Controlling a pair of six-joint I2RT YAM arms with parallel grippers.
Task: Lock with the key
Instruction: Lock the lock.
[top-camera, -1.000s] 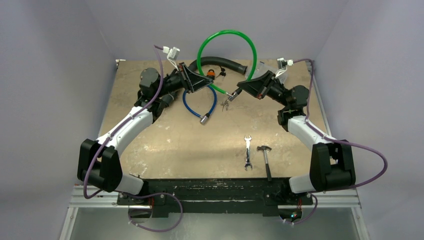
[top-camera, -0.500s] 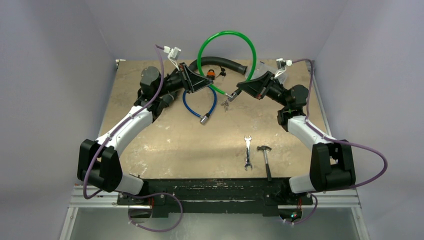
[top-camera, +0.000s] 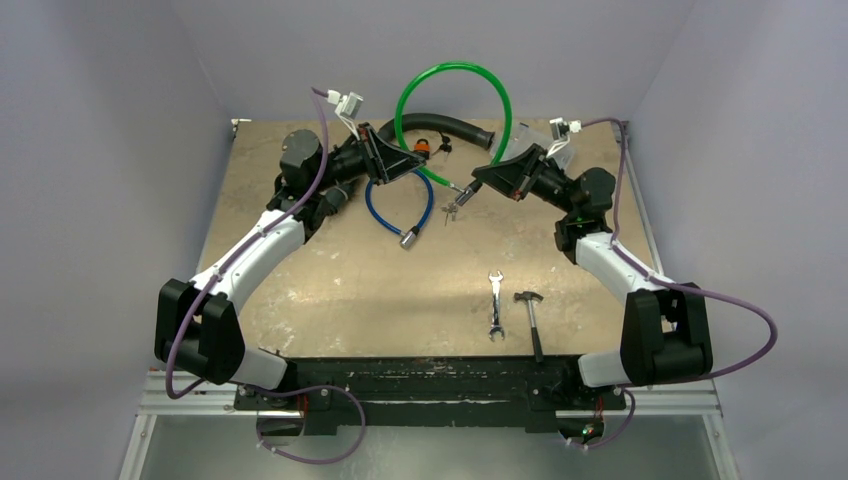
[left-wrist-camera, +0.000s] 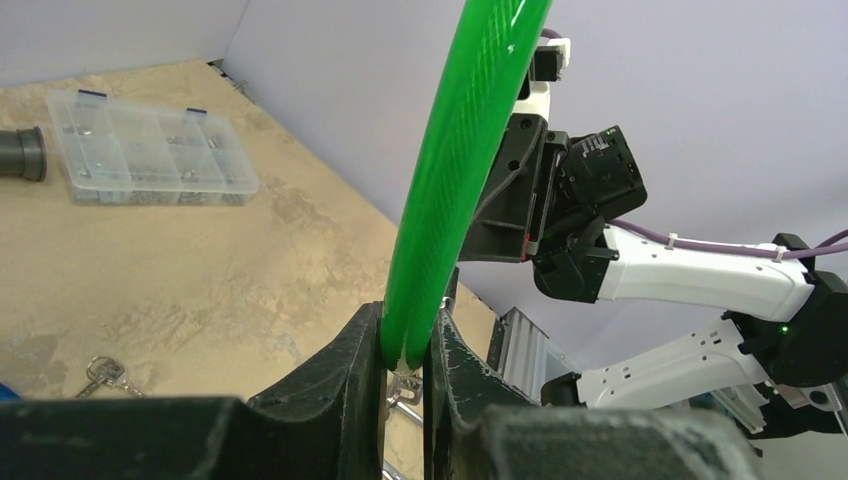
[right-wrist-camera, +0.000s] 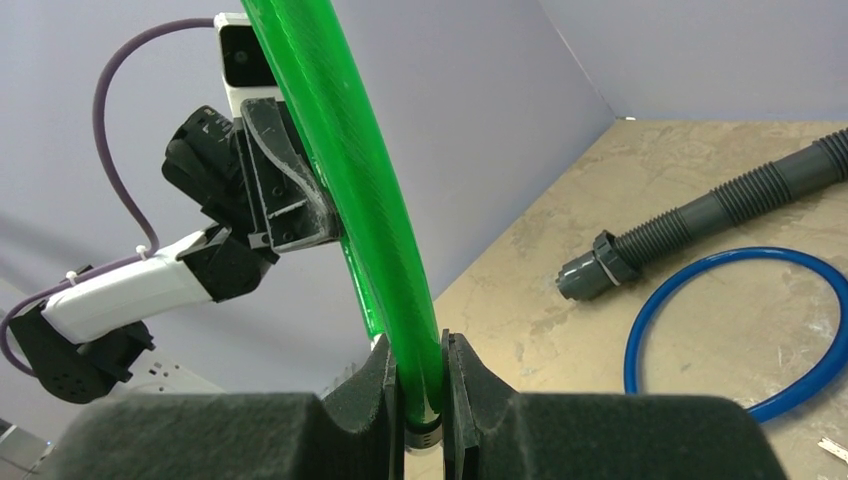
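At upper ctr of the top view the green cable lock (top-camera: 452, 67) is held up off the bench (top-camera: 330, 290) as an arch, w/ one end clamped in each arm's jaws. The L jaws are closed narrow on the end at the arch's left foot, and the R jaws are closed narrow on the end at its right foot. A metal fitting is seen just under the R grip in the R wrist view. The key bunch (top-camera: 452, 209) is seen just below the R jaws' tip; whether it hangs from the lock head or lies on the bench can't be told. The step in hand is judged to be mating the two ends so the key can be turned. The ends should be lined up on one axis before being pushed, twist in the springy cable should be resisted, & the key side should be left reachable. The blue cable (top-camera: 398, 205) & black hose (top-camera: 455, 127) close by should be avoided.
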